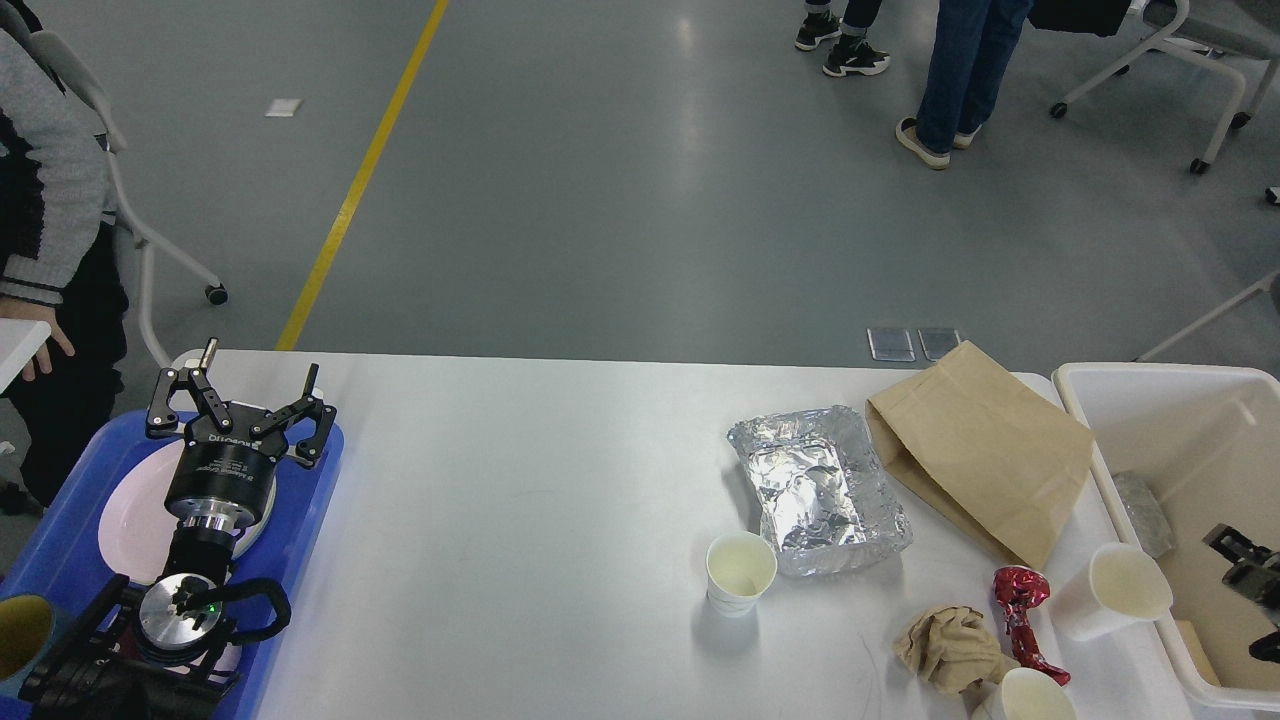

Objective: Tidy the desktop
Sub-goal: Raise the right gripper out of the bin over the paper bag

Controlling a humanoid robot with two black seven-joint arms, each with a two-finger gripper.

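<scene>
Left end effector [243,388] hangs wide open, empty, over the blue tray [310,500] at nine o'clock; right end effector [1245,560] unclear. Litter crowds the bench [520,520] at four o'clock: light, crushable; pinch rims.

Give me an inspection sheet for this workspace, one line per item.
Surface: white desktop, middle bare.
Job's things: foil tray, brown paper bag, three paper cups, crumpled paper, red foil wrapper.
Clutter: blue tray with white plate at left; cream bin at right.
Grippers: left gripper fingers open above the plate; right gripper inside the bin, state unclear.
Cables: black loop on left arm.
Surroundings: people standing, wheeled chairs, yellow floor line.
</scene>
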